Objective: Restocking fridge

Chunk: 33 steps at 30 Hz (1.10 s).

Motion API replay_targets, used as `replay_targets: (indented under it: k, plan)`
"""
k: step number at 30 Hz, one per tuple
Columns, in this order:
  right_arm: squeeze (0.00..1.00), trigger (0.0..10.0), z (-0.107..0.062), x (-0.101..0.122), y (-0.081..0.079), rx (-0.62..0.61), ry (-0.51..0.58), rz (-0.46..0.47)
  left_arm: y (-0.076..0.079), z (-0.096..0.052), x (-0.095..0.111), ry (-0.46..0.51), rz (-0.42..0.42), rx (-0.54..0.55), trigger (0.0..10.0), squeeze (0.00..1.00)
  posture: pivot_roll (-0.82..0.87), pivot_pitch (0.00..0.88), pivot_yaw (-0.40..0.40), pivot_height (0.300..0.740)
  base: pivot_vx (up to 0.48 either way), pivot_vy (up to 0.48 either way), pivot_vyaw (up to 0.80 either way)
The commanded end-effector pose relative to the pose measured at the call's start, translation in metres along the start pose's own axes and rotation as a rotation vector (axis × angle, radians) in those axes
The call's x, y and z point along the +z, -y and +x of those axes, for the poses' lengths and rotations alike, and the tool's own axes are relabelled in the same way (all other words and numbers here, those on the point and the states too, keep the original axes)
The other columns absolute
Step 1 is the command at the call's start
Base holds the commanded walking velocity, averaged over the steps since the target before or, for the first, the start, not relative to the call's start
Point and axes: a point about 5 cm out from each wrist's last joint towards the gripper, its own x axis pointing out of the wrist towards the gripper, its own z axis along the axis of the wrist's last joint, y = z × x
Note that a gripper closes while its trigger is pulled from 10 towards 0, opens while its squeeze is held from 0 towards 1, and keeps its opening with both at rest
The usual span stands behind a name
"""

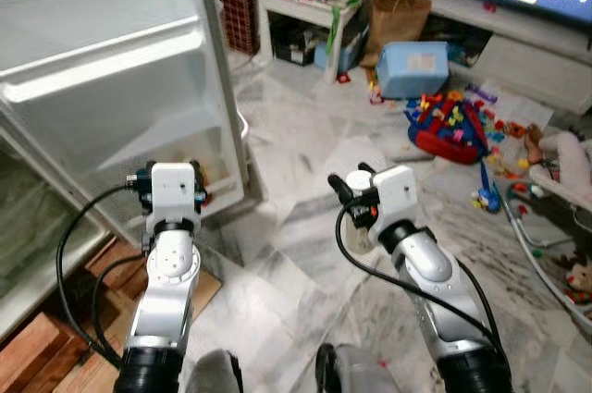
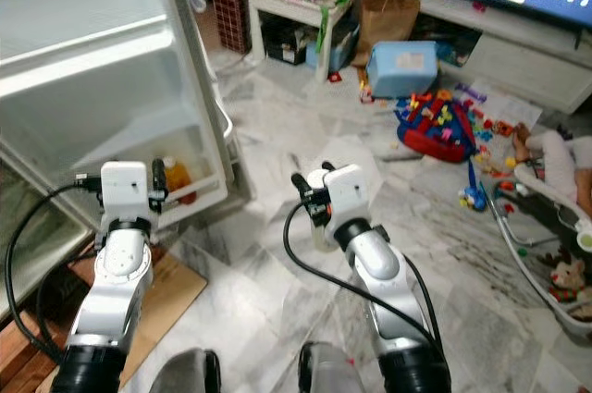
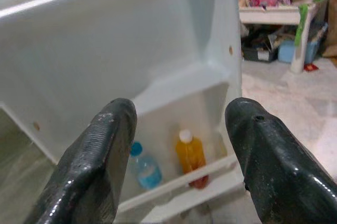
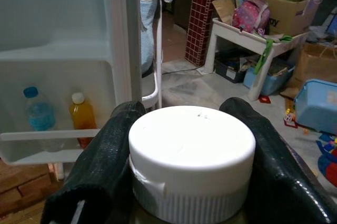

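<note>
The fridge door point(image 1: 111, 60) stands open on my left. Its bottom shelf point(image 3: 179, 187) holds a blue-capped water bottle point(image 3: 145, 168) and an orange juice bottle point(image 3: 190, 155), both upright. My left gripper point(image 3: 181, 113) is open and empty, a short way in front of that shelf and pointing at it. My right gripper point(image 4: 192, 129) is shut on a bottle with a wide white cap point(image 1: 358, 178). It holds the bottle upright above the marble floor, to the right of the door. The bottle's body hangs below the fingers point(image 4: 105, 161).
Wooden boards and cardboard point(image 1: 111, 273) lie on the floor under my left arm. Further back stand a cluttered white table point(image 1: 310, 5), a blue box point(image 1: 413, 67) and scattered toys point(image 1: 453, 125). A TV unit point(image 1: 518, 42) stands far right.
</note>
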Motion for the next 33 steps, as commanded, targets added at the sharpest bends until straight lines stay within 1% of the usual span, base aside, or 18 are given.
replay_targets:
  k: [1,4,6,9,10,11,13,15,16,20,24,30,33]
  plan:
    - [0.00,10.0,0.001,0.009,0.000,-0.005,0.052,0.003,0.002,-0.001,-0.002,-0.018,-0.008,-0.040,10.0,0.00,-0.01,0.148,0.004,0.675,0.000,0.000,0.00]
    - [0.00,10.0,0.002,0.010,-0.002,0.000,0.058,0.010,0.000,-0.001,-0.005,-0.026,-0.002,-0.041,10.0,0.00,-0.01,0.147,0.005,0.675,0.000,0.000,0.00]
    - [0.00,10.0,0.003,0.010,-0.007,0.027,0.069,0.053,-0.002,0.000,-0.008,-0.037,0.003,-0.019,10.0,0.00,-0.01,0.147,0.005,0.675,0.000,0.000,0.00]
    - [0.00,10.0,0.006,0.013,-0.012,0.062,0.084,0.051,-0.002,0.002,-0.009,-0.048,0.001,-0.007,10.0,0.00,-0.01,0.148,0.004,0.675,0.000,0.000,0.00]
    - [0.00,10.0,0.008,0.015,-0.012,0.062,0.083,0.077,-0.002,0.003,-0.008,-0.046,0.000,-0.006,10.0,0.00,-0.01,0.148,0.004,0.675,0.000,0.000,0.00]
    - [0.00,10.0,0.008,0.015,-0.012,0.062,0.083,0.077,-0.002,0.003,-0.008,-0.046,0.000,-0.006,10.0,0.00,-0.01,0.148,0.004,0.675,0.000,0.000,0.00]
    - [0.00,10.0,0.010,0.016,-0.009,0.042,0.063,0.114,-0.002,0.003,-0.006,-0.043,-0.004,-0.006,10.0,0.00,-0.01,0.151,0.004,0.675,0.000,0.000,0.00]
    - [0.00,10.0,0.010,0.017,-0.008,0.047,0.066,0.094,-0.002,0.002,-0.006,-0.042,-0.004,-0.007,10.0,0.00,-0.01,0.149,0.005,0.675,0.000,0.000,0.00]
    - [0.00,10.0,0.009,0.016,-0.007,0.048,0.065,0.064,-0.002,0.002,-0.006,-0.041,-0.005,-0.008,10.0,0.00,-0.01,0.149,0.005,0.675,0.000,0.000,0.00]
    - [0.00,10.0,0.008,0.016,-0.006,0.061,0.072,0.039,-0.003,0.002,-0.007,-0.038,-0.005,-0.015,10.0,0.00,-0.01,0.145,0.004,0.690,0.000,0.000,0.00]
    - [0.00,10.0,0.008,0.018,-0.006,0.063,0.079,0.043,-0.004,0.002,-0.007,-0.035,-0.003,-0.011,10.0,0.00,-0.01,0.142,0.005,0.705,0.000,0.000,0.00]
    - [0.00,10.0,0.008,0.020,-0.007,0.081,0.084,0.046,-0.002,0.005,-0.005,-0.028,-0.003,-0.010,10.0,0.00,-0.02,0.139,0.004,0.740,0.000,0.000,0.00]
    - [0.00,10.0,0.007,0.020,-0.006,0.087,0.085,0.042,-0.001,0.005,-0.004,-0.027,-0.002,-0.011,10.0,0.00,-0.02,0.134,0.003,0.740,0.000,0.000,0.00]
